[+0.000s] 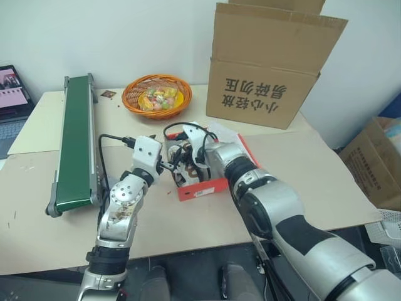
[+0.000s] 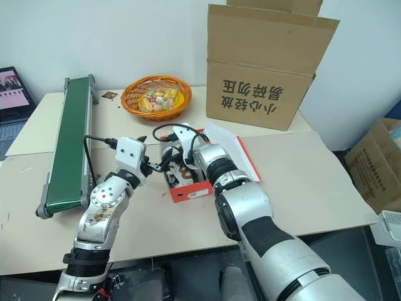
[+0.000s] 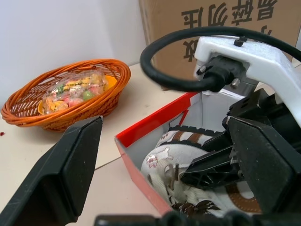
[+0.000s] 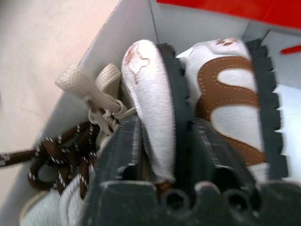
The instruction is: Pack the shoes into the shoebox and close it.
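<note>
A: Where are the shoes sitting?

B: Both sneakers (image 4: 155, 108) are lying on their sides inside the red shoebox (image 1: 202, 188), packed side by side, dark soles showing. One is showing a brown wavy stripe. Brown laces (image 4: 61, 160) are bunching up against the box's white inner wall.

A: And the box?

B: It is sitting on the beige table (image 1: 313, 175), near the middle, between the two arms. Its lid (image 2: 235, 147) is standing open, folded out to the right side of the box.

A: What is the right gripper (image 4: 164, 141) doing?

B: It is reaching down into the box. Its two black fingers (image 4: 120, 150) are straddling the edge of the nearer sneaker, one finger on each side. They are parted, and I cannot tell whether they are pressing it or slack.

A: And the left gripper (image 3: 164, 155)?

B: Its fingers are spread wide, grasping nothing. It is hovering level just beside the box's left wall, pointing at it. From its wrist camera one finger is falling outside the box and the other toward the right gripper.

A: Anything else on the table?

B: An orange wicker basket (image 1: 156, 95) with wrapped sweets is sitting behind the box. A green conveyor belt (image 1: 75, 141) is running along the left side. A laptop (image 1: 14, 100) is sitting at the far left edge.
</note>
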Robot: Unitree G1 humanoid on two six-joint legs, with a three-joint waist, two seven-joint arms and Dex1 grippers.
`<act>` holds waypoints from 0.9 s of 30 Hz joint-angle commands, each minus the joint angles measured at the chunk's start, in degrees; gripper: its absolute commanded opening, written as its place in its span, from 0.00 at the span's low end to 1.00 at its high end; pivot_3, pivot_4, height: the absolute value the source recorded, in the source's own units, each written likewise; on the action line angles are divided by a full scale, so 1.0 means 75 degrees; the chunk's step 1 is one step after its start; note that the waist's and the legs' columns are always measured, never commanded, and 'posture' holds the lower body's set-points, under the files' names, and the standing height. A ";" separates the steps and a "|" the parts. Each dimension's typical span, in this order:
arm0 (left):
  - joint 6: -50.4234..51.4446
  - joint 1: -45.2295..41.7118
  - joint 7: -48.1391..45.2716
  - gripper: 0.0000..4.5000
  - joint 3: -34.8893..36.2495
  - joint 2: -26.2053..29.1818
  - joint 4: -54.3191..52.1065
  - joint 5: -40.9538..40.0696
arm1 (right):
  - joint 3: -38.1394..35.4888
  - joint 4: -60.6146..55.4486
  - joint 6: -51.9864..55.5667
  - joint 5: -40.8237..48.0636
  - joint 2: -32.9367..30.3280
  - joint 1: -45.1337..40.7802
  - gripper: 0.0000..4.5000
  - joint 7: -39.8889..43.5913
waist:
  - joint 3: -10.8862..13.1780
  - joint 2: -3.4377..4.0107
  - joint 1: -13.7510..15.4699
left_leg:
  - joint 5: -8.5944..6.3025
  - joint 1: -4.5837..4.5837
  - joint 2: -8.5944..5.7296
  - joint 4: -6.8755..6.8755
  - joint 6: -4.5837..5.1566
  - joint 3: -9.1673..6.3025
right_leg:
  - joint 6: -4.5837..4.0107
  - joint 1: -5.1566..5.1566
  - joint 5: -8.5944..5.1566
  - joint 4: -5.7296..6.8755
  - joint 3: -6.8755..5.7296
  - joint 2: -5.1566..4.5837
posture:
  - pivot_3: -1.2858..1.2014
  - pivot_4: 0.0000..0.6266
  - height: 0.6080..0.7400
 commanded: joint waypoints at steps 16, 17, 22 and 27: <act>-0.0014 -0.0196 -0.0007 1.00 0.0078 0.0047 -0.0166 -0.0074 | -0.1093 -0.1329 0.0982 0.1265 -0.1220 -0.0885 0.70 0.0399 | 0.0054 -0.0001 0.0528 | 0.0001 -0.0063 -0.0004 0.0026 -0.0003 0.0000 | -0.0012 -0.0034 0.0014 -0.0011 -0.0006 -0.0001 | 0.52 0.24 0.91; -0.0011 -0.0177 -0.0008 1.00 0.0085 0.0057 -0.0179 -0.0071 | -0.1088 -0.1705 0.1061 0.1278 -0.1390 -0.0717 0.70 0.0328 | 0.0056 -0.0001 0.0545 | 0.0001 -0.0063 -0.0004 0.0026 -0.0003 0.0000 | -0.0012 -0.0033 0.0015 -0.0011 -0.0006 -0.0001 | 0.52 0.24 0.91; 0.0054 -0.0051 -0.0026 1.00 0.0167 0.0134 -0.0379 -0.0092 | -0.1701 -0.5990 0.2993 0.2184 -0.1712 0.1129 0.70 -0.0575 | 0.0056 -0.0002 0.0652 | 0.0001 -0.0067 -0.0005 0.0031 -0.0003 -0.0001 | -0.0013 -0.0023 0.0016 -0.0021 -0.0011 -0.0002 | 0.52 0.24 0.91; 0.0159 -0.0029 -0.0114 1.00 0.0298 0.0241 -0.0549 -0.0191 | -0.2121 -1.0231 0.4494 0.2909 -0.1412 0.3015 0.36 -0.1558 | 0.0059 0.0003 0.0664 | 0.0001 -0.0071 -0.0005 0.0032 -0.0002 -0.0001 | -0.0008 -0.0034 0.0020 -0.0014 -0.0010 -0.0004 | 0.52 0.24 0.91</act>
